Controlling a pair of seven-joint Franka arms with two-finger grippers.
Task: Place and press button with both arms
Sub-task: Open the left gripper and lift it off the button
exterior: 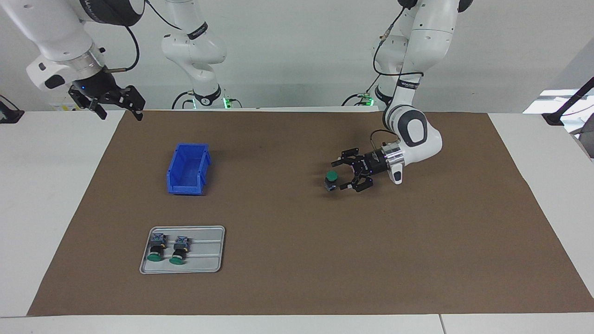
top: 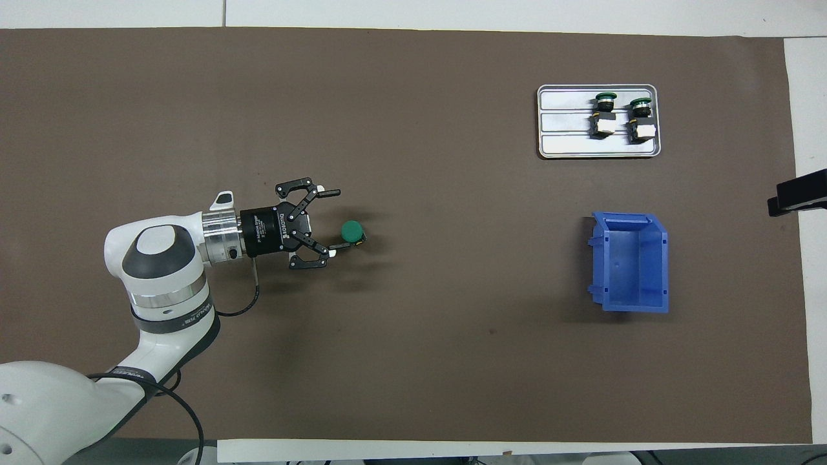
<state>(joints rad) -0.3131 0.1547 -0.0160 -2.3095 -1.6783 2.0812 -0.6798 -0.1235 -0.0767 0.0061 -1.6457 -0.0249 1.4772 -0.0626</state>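
Note:
One button (exterior: 331, 180) stands upright on the brown mat, green cap up, toward the left arm's end of the table; it also shows in the overhead view (top: 352, 231). My left gripper (exterior: 339, 175) lies low and level beside it, open; it also shows in the overhead view (top: 334, 219). The button sits just off the fingertips, close to one finger (top: 337, 247), and is not gripped. My right gripper (exterior: 118, 111) waits, open and empty, raised over the table edge at the right arm's end. In the overhead view only a black bit of the right gripper (top: 798, 197) shows.
A grey tray (exterior: 209, 266) holds two more buttons (exterior: 157, 247) (exterior: 179, 250) lying on their sides; the tray also shows in the overhead view (top: 562, 145). A blue bin (exterior: 188, 169) stands nearer to the robots than the tray; it also shows in the overhead view (top: 630, 261).

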